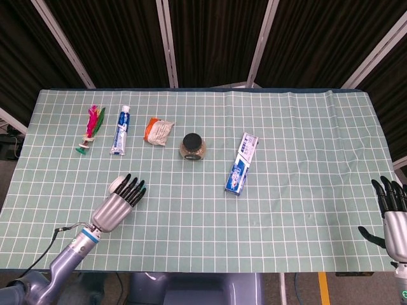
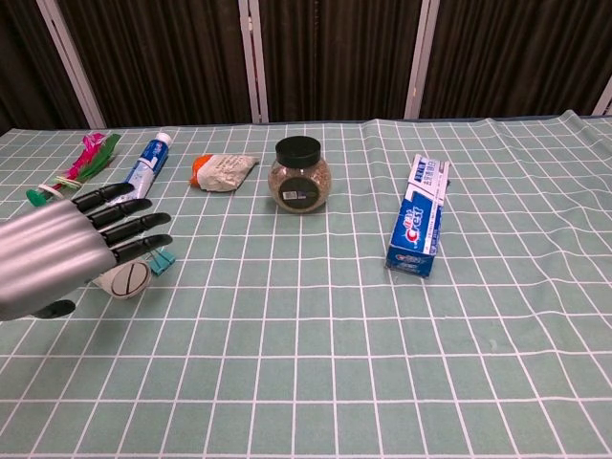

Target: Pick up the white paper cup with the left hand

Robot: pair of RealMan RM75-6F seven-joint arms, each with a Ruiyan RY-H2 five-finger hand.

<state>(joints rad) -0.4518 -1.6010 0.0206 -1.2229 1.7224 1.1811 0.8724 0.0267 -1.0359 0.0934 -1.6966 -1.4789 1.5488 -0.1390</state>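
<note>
Green gridded cloth covers the table, its near half mostly bare. At the near right edge the right hand waits with fingers spread, holding nothing. Near left, the left hand is low at the table, fingers extended and empty, beside the white paper cup, which lies tipped over and mostly hidden behind it. A teal clip lies just beside the cup. Dark curtains stand beyond the far edge.

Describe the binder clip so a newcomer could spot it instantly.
Start at the left hand in the table's near-left area. By its fingers, beside the tipped white paper cup, lies the binder clip: teal, the smallest item there.
</note>
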